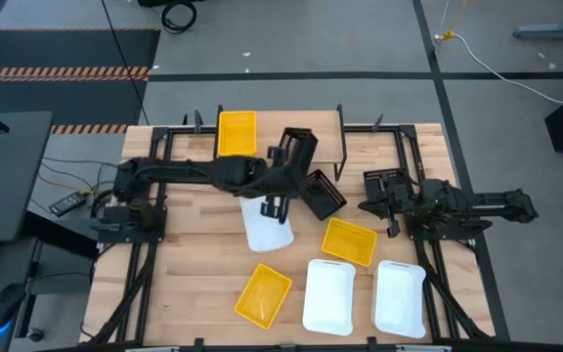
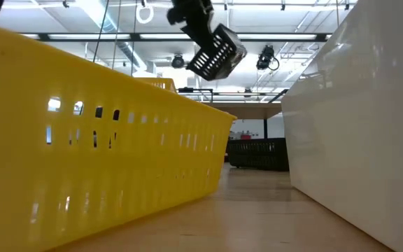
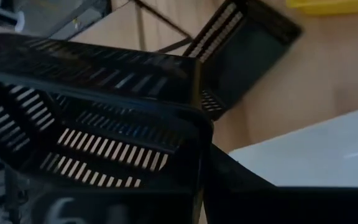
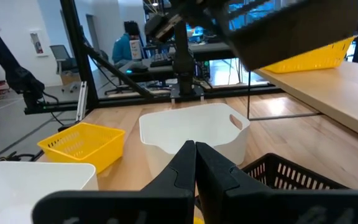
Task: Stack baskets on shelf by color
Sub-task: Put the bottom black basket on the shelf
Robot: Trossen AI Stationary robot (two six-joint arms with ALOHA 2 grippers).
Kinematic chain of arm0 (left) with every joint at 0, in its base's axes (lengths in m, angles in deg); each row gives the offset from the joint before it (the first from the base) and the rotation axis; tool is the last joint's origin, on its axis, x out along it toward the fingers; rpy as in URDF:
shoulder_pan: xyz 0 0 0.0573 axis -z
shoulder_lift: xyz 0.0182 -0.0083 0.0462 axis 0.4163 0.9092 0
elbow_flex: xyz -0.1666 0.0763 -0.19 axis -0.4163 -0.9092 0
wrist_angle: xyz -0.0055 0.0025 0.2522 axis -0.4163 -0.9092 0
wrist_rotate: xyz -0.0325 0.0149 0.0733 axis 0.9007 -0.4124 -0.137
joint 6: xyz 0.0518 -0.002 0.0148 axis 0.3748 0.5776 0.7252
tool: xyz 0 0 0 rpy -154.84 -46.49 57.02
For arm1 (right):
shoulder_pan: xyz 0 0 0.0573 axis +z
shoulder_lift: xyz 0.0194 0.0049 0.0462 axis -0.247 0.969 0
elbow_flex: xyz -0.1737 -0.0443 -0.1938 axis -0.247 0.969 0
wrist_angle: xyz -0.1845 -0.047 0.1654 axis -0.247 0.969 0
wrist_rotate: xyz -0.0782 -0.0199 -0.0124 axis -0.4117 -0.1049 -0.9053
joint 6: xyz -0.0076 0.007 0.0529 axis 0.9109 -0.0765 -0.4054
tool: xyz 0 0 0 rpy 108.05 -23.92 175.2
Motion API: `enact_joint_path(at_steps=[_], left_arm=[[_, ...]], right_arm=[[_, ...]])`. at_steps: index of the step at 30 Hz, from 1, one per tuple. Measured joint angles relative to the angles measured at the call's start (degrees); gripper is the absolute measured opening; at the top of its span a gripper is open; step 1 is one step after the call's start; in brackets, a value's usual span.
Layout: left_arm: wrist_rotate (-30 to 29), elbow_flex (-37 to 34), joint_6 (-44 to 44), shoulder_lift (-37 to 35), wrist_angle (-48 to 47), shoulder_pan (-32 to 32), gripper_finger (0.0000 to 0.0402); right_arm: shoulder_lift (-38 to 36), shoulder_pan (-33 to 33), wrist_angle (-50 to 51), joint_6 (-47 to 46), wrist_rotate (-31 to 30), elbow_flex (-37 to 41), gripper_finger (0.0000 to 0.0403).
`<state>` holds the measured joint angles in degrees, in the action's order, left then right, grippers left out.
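My left gripper (image 1: 281, 157) is shut on a black mesh basket (image 1: 299, 150), which hangs above the near edge of the shelf (image 1: 325, 137). The low view shows this basket (image 2: 217, 53) high in the air. A yellow basket (image 1: 238, 132) rests on the shelf's top board. A second black basket (image 1: 323, 193) lies on the table beside the shelf, and a third (image 1: 384, 182) lies near my right gripper (image 1: 391, 217). That gripper waits shut at the right, touching nothing. A white basket (image 1: 267, 226) lies under my left arm. My left gripper holds the black basket by one wall at its rim (image 2: 204, 38), coming slanting down from the table's left side. The basket is lifted clear and hangs tilted below the fingers, one end lower. In the left wrist view the basket's mesh wall (image 3: 104, 124) hides the fingertips.
On the near half of the table lie two yellow baskets (image 1: 348, 241) (image 1: 263, 294) and two white baskets (image 1: 328, 295) (image 1: 400, 298). Black frame bars (image 1: 164, 147) run along the table's sides. A person (image 4: 129, 46) sits in the room beyond the table.
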<state>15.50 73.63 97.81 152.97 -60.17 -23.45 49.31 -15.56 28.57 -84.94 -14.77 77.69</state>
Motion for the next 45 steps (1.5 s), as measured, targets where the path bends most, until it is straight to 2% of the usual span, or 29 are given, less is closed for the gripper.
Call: enact_joint_path(at_steps=[5, 9, 17, 20, 25, 29, 38, 45], left_arm=[[0.1, 7.0, 0.2, 4.4, -3.8, -2.9, 0.0008], [0.0, 10.2, 0.2, 6.5, -6.4, -6.2, 0.0021], [0.3, 10.5, 0.2, 8.6, -9.1, -12.1, 0.0007], [0.2, 10.5, 0.2, 8.7, -8.2, -13.0, 0.0019], [0.3, 10.5, 0.7, 8.8, -8.3, -12.9, 0.0068], [0.3, 10.5, 0.8, 8.8, -8.3, -12.5, 0.0091], [-0.3, 10.5, 0.6, 8.8, -8.3, -11.8, 0.0093], [-7.5, 10.4, 0.7, 7.6, -9.3, -8.8, 0.0093]], right_arm=[[0.2, 0.0, -0.1, 0.0, 0.0, 0.0, 0.0013], [0.2, 0.0, -0.1, 0.0, 0.0, 0.0, 0.0013], [0.2, 0.0, -0.1, 0.5, 0.0, 0.0, 0.0013], [0.2, 0.0, -0.1, 0.6, 0.0, 0.0, 0.0013], [0.3, 0.0, -0.1, 1.3, 0.0, 0.0, 0.0013], [0.3, 0.0, -0.1, 1.7, 0.0, 0.0, 0.0013], [0.3, 0.0, -0.1, 1.7, 0.0, 0.0, 0.0013], [0.3, 0.0, -0.1, 1.7, 0.0, 0.0, 0.0013]])
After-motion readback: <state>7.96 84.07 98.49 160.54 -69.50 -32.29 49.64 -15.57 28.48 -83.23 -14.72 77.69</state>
